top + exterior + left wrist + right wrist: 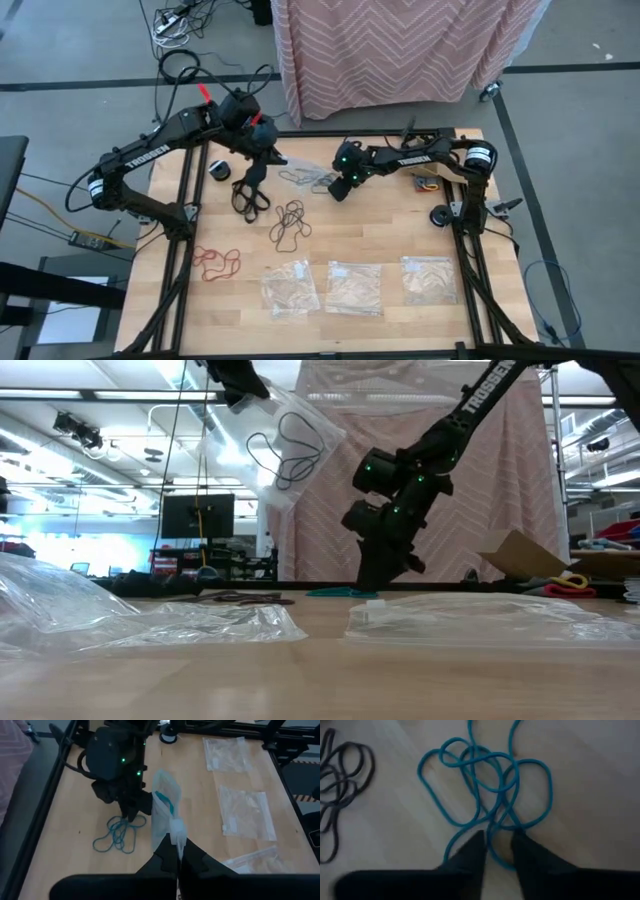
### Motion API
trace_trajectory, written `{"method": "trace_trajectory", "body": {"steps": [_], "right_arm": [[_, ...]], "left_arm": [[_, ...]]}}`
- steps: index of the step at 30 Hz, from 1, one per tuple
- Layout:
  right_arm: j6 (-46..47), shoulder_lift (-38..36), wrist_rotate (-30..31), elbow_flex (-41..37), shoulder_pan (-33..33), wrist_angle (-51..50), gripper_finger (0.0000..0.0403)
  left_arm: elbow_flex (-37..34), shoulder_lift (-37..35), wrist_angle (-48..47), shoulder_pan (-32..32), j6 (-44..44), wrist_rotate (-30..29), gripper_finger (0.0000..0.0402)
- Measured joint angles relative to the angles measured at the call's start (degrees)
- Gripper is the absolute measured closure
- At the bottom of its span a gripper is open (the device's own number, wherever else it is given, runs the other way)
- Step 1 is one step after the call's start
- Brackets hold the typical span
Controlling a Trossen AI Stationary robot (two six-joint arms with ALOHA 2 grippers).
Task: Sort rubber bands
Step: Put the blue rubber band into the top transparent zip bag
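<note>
A teal-blue cluster of rubber bands [485, 785] lies on the wooden table [380, 230], right of its middle. My right gripper [497, 845] is down on the cluster's near edge, its fingers closed in on a few strands. My left gripper [177, 855] is shut on a clear plastic bag [162, 815], raised high over the table's far left part. The bag hangs in the low view [290, 445] with a band loop inside. A black cluster [250, 195], a dark brown one [290, 222] and a red one [215, 262] lie loose on the table. My left gripper pinches the bag's top edge at its white strip [176, 832] between the two fingers. The bag is lifted clear of the table and hangs open and slack past the fingers. My right gripper has a few teal strands [496, 827] of the cluster's near edge between its two fingertips. It comes slanting down from above, and the rest of the cluster lies flat on the table.
Three clear bags [290, 288] [353, 288] [428, 278] lie in a row along the near part of the table. A small dark roll [220, 170] sits at the far left. Some coloured bits [428, 183] lie at the far right, by the right arm's base.
</note>
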Motion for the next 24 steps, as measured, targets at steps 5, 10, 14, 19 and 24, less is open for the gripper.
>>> {"method": "trace_trajectory", "body": {"steps": [5,10,14,19,24], "right_arm": [[-1.06,-6.88,-0.52,-0.18,0.39,-1.22,0.0393],[-2.08,-17.82,0.63,-0.16,0.22,-4.68,0.0402],[-3.12,-25.56,1.22,-0.07,-0.24,-8.12,0.0402],[-9.07,-23.97,1.3,-0.07,-0.73,-11.03,0.0394],[-7.58,-14.31,-5.33,-0.12,-0.82,-4.93,0.0348]], "left_arm": [[0.0,0.0,-0.14,-0.02,0.28,-0.72,0.0402],[0.0,0.0,-0.12,-0.02,0.75,-1.67,0.0402],[0.0,0.0,0.31,-0.02,0.99,-2.11,0.0402],[0.0,0.0,0.24,0.02,2.2,-3.09,0.0402],[0.0,0.0,-1.15,0.07,1.84,-2.8,0.0402]]}}
